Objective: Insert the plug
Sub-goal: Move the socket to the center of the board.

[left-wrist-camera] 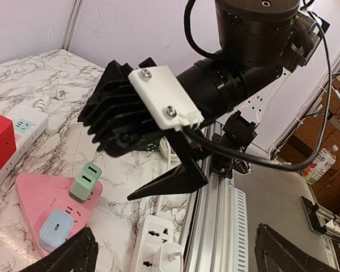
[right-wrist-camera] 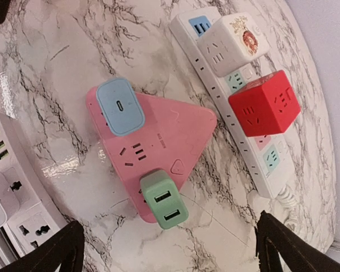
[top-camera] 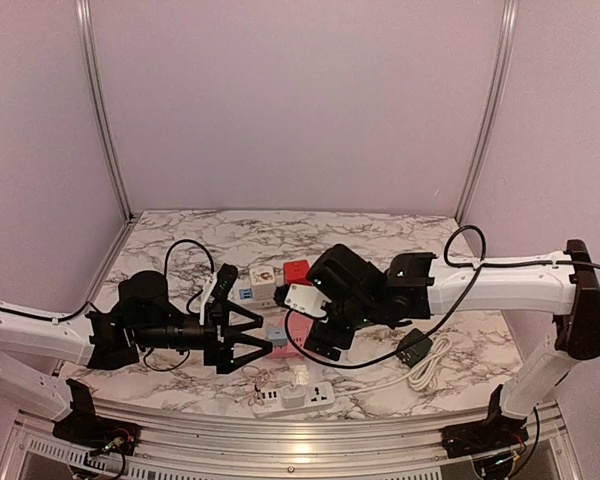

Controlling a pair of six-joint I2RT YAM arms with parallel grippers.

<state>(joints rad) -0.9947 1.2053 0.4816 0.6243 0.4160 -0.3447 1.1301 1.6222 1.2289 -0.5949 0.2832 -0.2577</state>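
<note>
1. Marble table (right-wrist-camera: 56, 85) carrying several socket blocks.
2. Left pincer (left-wrist-camera: 175, 252) and right pincer (right-wrist-camera: 173, 249), both with jaws spread wide apart, gripping nothing, the right one poised directly over the pink block.
3. Long white power strip (right-wrist-camera: 266, 170), with a red cube (right-wrist-camera: 264, 110) and a white cube (right-wrist-camera: 233, 42) sitting on it.
4. Pink triangular socket block (right-wrist-camera: 170, 130), lying just beside that strip.
5. Blue plug (right-wrist-camera: 120, 106) and green plug (right-wrist-camera: 164, 199), both seated on the pink block, each near a corner.
</note>
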